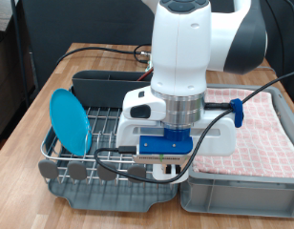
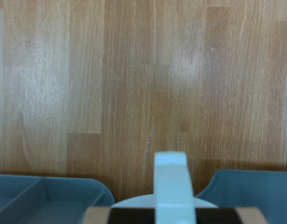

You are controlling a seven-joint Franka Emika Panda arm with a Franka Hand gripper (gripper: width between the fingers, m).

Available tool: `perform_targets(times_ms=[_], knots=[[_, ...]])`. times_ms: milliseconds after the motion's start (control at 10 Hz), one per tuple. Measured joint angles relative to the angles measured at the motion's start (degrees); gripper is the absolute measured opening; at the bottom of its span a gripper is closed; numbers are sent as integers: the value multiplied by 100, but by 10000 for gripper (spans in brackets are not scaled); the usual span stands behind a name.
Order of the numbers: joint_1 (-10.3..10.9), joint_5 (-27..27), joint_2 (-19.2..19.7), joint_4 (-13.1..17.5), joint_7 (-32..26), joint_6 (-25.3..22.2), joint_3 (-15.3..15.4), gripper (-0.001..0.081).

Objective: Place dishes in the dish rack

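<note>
The bright-blue plate (image 1: 69, 120) stands on edge in the silver wire dish rack (image 1: 107, 151), on the exterior view's left. The arm's hand hangs low over the rack's right front corner. The gripper (image 1: 167, 170) is mostly hidden under the hand and its fingers are slightly apart. In the wrist view a white rounded rim with an upright white part, probably the white mug (image 2: 169, 182), sits right at the gripper. It is gripped. The wooden spoon is out of view.
The rack's dark grey utensil caddy (image 1: 101, 86) is at its far end and round tabs (image 1: 78, 170) line its near edge. A grey crate lined with pink checked cloth (image 1: 262, 129) stands right of the rack. Black cables cross the wooden table (image 2: 143, 84).
</note>
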Motion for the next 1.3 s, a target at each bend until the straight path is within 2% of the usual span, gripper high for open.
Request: perform_targets(times_ms=[400,800,900,1000,1200,1300], knots=[[-164,0,256,220,-66,-70,129,71],[-239,-12,512,678,-67,-728,149,71],[-251,-13,550,780,-67,-909,149,253],[-262,-13,571,870,-67,-1080,149,253],[-304,-6,576,1066,-66,-1542,171,575],[-320,-6,576,1175,-62,-1785,173,575]])
